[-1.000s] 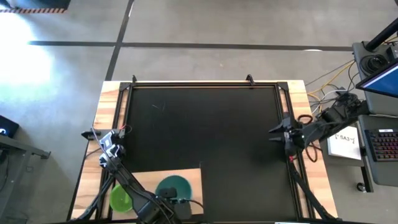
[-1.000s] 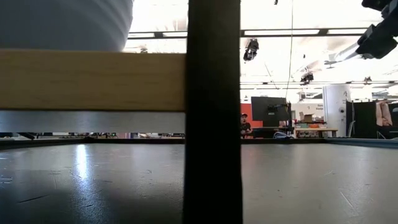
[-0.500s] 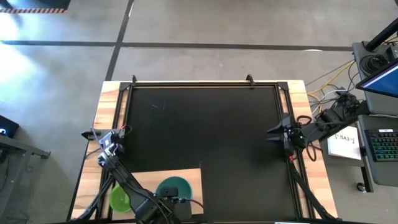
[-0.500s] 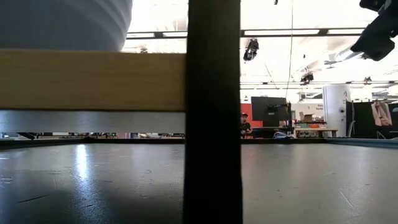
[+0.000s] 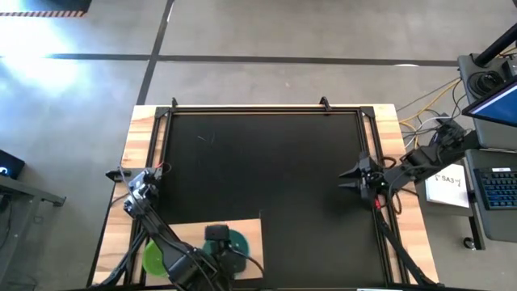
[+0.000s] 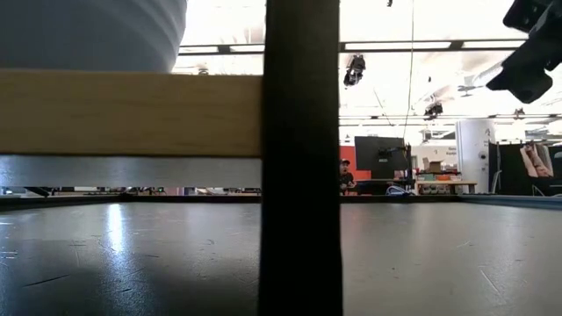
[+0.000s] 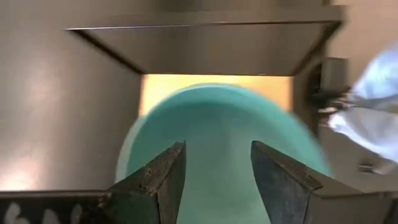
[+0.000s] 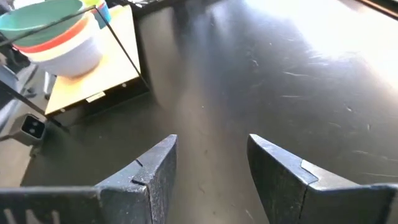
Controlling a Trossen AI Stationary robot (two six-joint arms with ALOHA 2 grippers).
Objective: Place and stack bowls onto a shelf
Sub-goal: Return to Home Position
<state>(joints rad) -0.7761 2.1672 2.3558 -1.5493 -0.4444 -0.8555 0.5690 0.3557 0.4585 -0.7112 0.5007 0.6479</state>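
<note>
The light-wood shelf stands at the table's near left. On it is a stack of bowls with a teal bowl on top, over a red one and a white one. A yellow-green bowl sits beside the stack. My left gripper hangs open over the teal bowl, and its fingers show no touch with it. My right gripper is open and empty above the black mat at the right, and also shows in its wrist view.
The black mat covers most of the table inside a thin black frame. In the low view the shelf's wooden edge and a black post stand close in front. A keyboard and papers lie off the table's right.
My right gripper has moved a little toward the table's near left, staying open and empty. My left arm has shifted toward the far edge, so its wrist now covers part of the teal bowl. The bowls have not moved.
</note>
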